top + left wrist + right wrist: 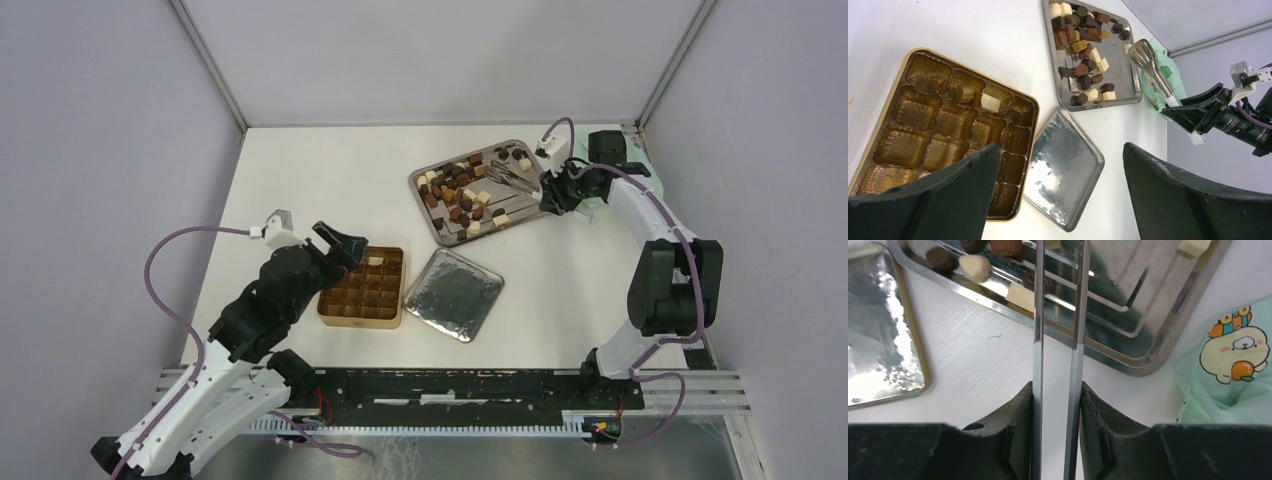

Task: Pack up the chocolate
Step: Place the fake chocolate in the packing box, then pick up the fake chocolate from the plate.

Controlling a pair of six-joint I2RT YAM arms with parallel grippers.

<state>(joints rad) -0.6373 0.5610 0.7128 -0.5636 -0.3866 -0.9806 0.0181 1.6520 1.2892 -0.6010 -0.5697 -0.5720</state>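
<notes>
The right claw (1056, 395) pinches both arms of the tongs (1038, 315), which reach over the far-right tray (1148, 315), where most of the chocolate (455, 190) lies. The left claw (338, 243) hangs spread wide above the near-left tin (360, 323), which holds three pieces. A silver lid (455, 293) lies just right of it.

On the table (320, 180), the tin (360, 323) sat near and left of centre, with its lid (455, 293) lying flat just to its right. Farther back and to the right stood the tray (1122, 75), holding most of the chocolate pieces (455, 190), while three pieces (990, 102) lay in compartments along the tin's far side. The tongs (510, 177) reached over the tray from its right edge, and a cloth (1228, 365) lay just right of the tray.
</notes>
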